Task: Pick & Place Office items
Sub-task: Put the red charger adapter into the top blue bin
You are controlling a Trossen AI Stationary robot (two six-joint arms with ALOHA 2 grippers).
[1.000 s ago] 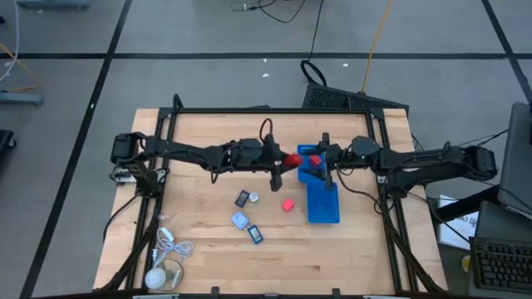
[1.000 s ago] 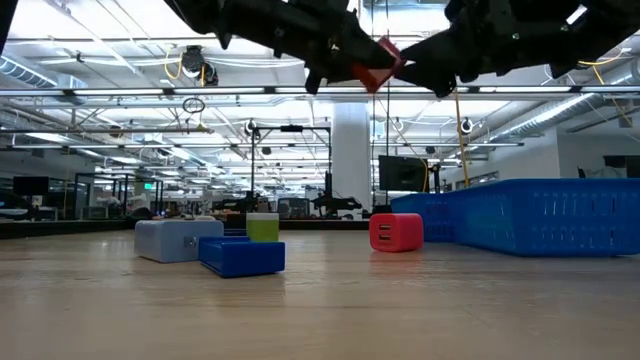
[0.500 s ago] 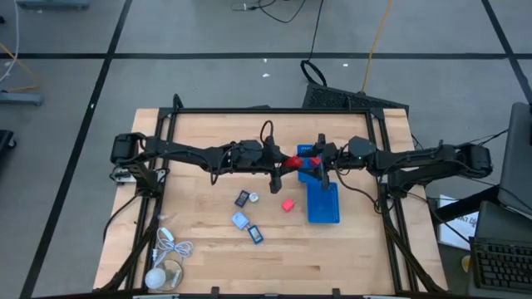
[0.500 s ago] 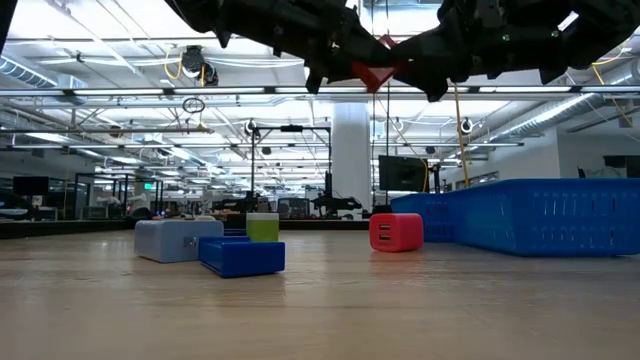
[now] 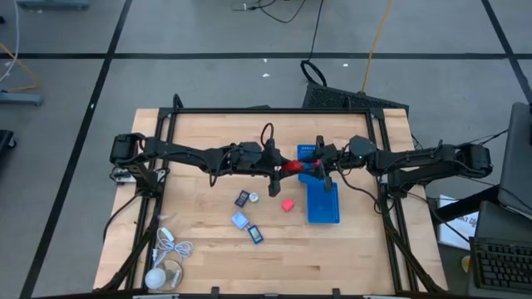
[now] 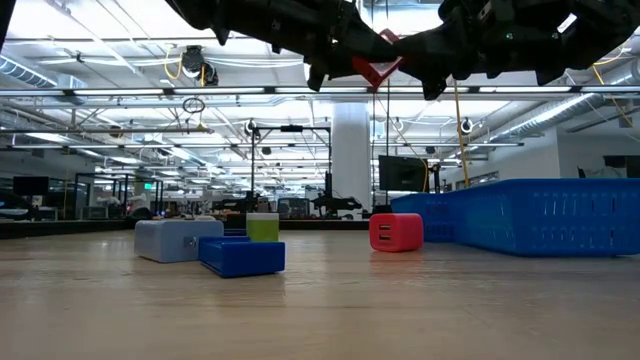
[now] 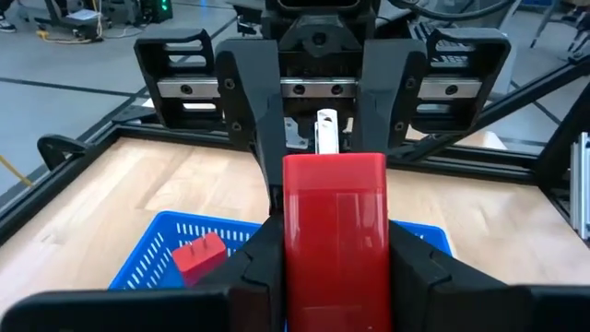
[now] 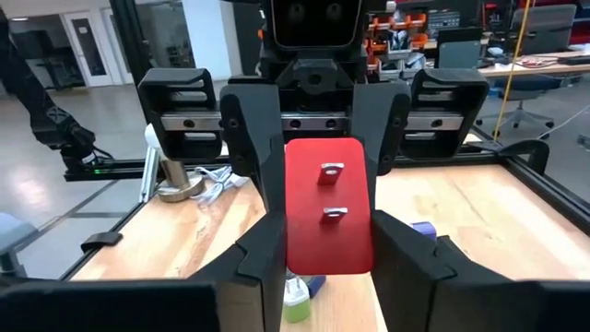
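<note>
Above the middle of the wooden worktop (image 5: 208, 141), both arms met, the left gripper (image 5: 278, 164) and the right gripper (image 5: 312, 166) each clamped on opposite ends of one red plug block (image 7: 334, 235), held in the air. Below, a blue tray (image 5: 322, 199) lay toward the right edge, a red piece (image 7: 196, 256) inside it. Nearer the front edge sat a red cube (image 5: 288, 204), a pale grey-blue block (image 6: 176, 240), a blue block (image 6: 240, 256) and a black piece (image 5: 242, 198).
</note>
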